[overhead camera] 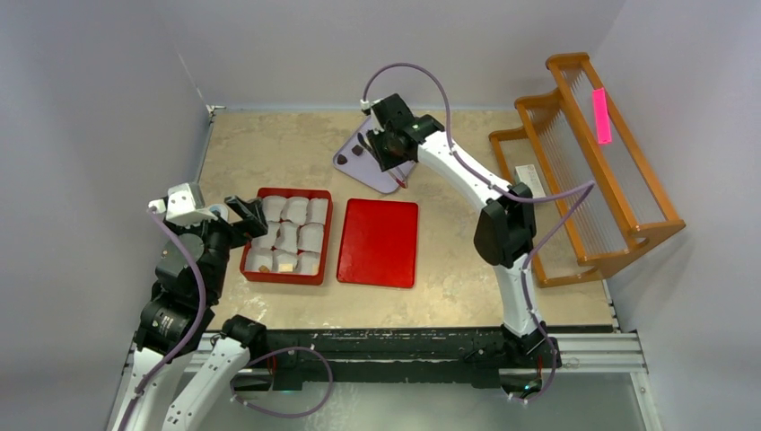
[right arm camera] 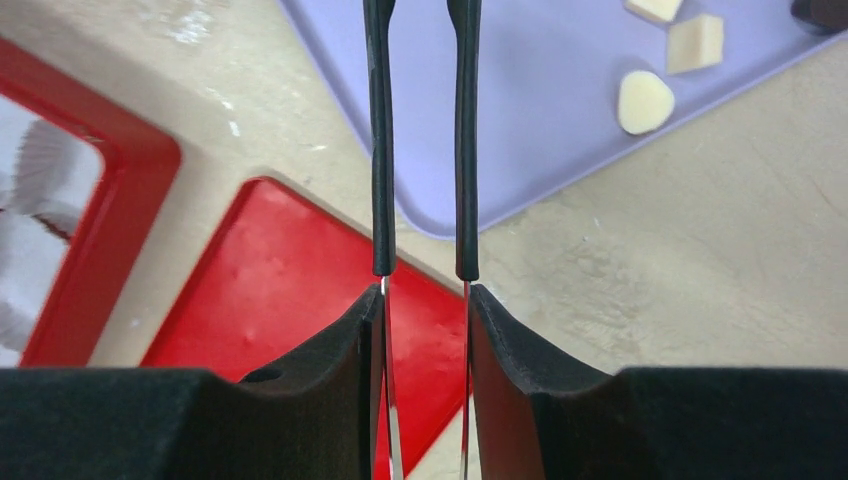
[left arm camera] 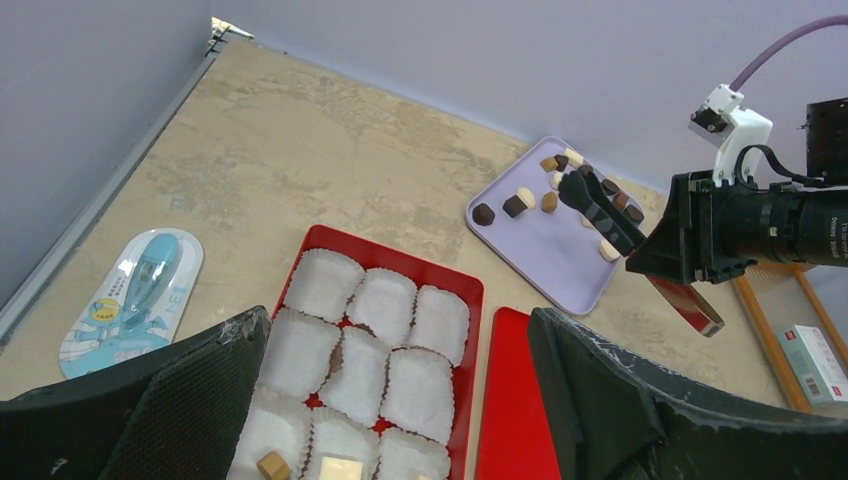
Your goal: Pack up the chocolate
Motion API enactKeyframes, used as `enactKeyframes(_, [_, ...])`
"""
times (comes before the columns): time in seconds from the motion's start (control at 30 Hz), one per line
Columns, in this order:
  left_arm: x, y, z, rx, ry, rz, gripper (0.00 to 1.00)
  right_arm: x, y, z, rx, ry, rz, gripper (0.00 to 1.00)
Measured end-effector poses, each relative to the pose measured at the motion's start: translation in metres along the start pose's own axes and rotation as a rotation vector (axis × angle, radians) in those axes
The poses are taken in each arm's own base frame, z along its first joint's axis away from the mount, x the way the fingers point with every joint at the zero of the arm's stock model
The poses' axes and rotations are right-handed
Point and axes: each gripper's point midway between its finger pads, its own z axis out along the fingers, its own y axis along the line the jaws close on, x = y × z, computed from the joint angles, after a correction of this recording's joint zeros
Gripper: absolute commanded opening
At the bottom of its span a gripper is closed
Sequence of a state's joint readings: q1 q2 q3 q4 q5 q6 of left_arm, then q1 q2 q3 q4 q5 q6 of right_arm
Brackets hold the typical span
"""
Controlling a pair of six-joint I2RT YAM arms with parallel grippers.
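Left jaws: hanging spread wide, gripping nothing, hovering by the far left corner of the red box [overhead camera: 285, 279].

Box is sitting on the counter [overhead camera: 449, 269], carrying nine white paper cups [left arm camera: 385, 300]. Only the three near-row cups are showing chocolate [left arm camera: 272, 465], one tan cube and two cream pieces; the rest are seemingly waiting to be filled.

Red lid [overhead camera: 377, 242] is lying just beside the box, not yet fitted.

Right jaws: clenching a pair of tweezers [right arm camera: 381, 150], prongs standing slightly apart. Whether the tips are pinching anything I cannot tell.

Lilac tray [left arm camera: 545, 255], farther off, is holding roughly a dozen loose pieces.

Judgement: packing is only beginning, with most cups and the lid remaining.

Wooden rack [overhead camera: 592, 180] is standing at the far right.
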State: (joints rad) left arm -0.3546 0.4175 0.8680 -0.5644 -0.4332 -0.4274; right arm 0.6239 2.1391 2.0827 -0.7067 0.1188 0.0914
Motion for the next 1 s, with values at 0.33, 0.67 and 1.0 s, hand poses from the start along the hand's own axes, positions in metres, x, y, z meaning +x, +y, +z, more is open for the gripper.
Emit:
enactKeyframes(0.33, [-0.001,0.003,0.0,-0.019,-0.008,0.0,1.0,0.025,-0.081,0.01,0.114,0.095,0.091,0.39])
enactKeyframes(0.67, [0.001,0.003,0.003,-0.022,0.003,0.005,1.0,0.044,-0.104,0.014,0.138,0.148,0.127,0.39])
enactKeyframes(1.0, [0.001,0.002,0.003,-0.02,0.004,0.005,1.0,0.056,-0.101,0.022,0.121,0.174,0.125,0.42])
